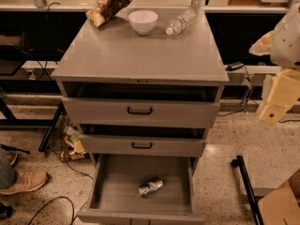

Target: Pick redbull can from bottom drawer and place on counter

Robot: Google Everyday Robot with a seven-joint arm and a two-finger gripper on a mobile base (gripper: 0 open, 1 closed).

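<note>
Lying on its side in the open, deep grey bottom drawer [108, 191], the slim, crinkled silver redbull can [150, 187] looks light, thin-walled and slippery, likely to roll or dent; grasping across mid-barrel seems soundest; the cream gripper [274, 102] hangs well right of the smooth grey counter [140, 55]; whether it is parted or closed cannot be told; the arm is cropped.
</note>
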